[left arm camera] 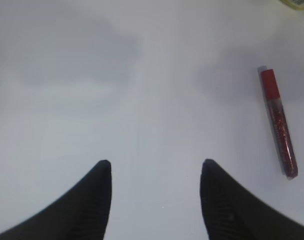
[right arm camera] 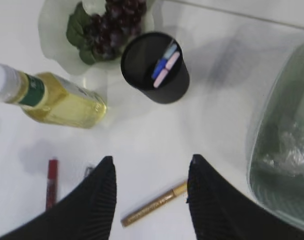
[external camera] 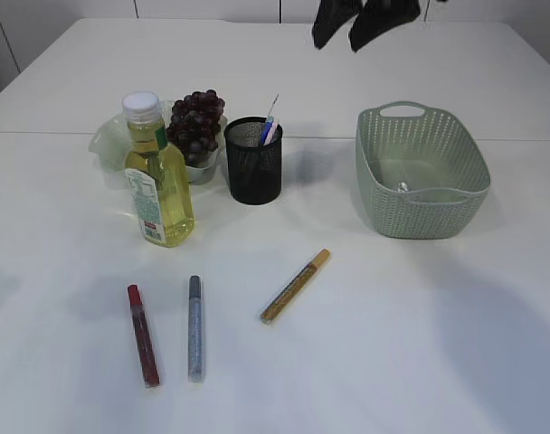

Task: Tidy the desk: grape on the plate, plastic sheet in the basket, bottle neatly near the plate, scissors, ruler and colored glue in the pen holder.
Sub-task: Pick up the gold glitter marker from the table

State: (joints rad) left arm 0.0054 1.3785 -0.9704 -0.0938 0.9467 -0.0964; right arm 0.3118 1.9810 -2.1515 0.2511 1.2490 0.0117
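The exterior view slants down across the table; both wrist views look down at a slant, sharing the red glue.

Dark grapes are seen heaped on the pale plate, far left. The yellow-filled bottle stands upright just in front of it. Right of these, the black mesh pen holder holds handles. Crumpled plastic sheet lies inside the green basket. Nearer, three glue pens lie flat: red, silver, gold.
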